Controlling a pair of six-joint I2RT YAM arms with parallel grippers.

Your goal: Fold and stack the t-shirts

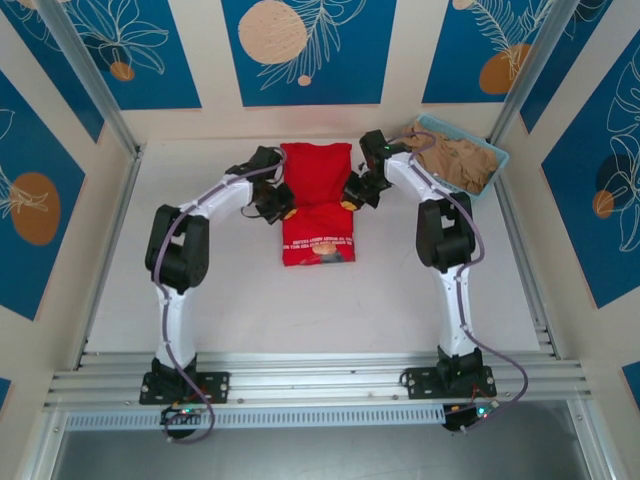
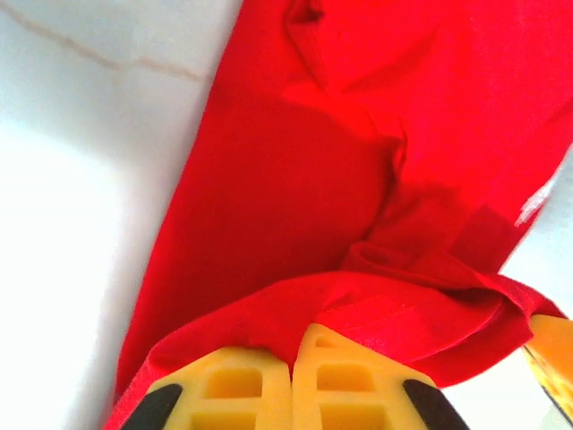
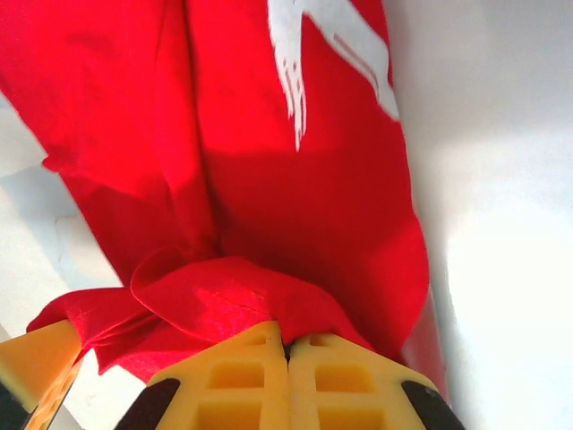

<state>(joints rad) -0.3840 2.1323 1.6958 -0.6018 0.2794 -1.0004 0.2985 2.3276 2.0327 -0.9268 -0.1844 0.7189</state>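
While left hand (image 1: 286, 210) and right hand (image 1: 349, 202) pinch it, red t-shirt (image 1: 316, 172) lies between.

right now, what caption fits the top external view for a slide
Left pincer and right pincer pinch a red t-shirt mid-fold on a white table; tan shirts wait in a blue basket.

Table (image 1: 400, 300) open nearside of red t-shirt (image 1: 316, 175) — basket (image 1: 447, 122) fills far-right corner.
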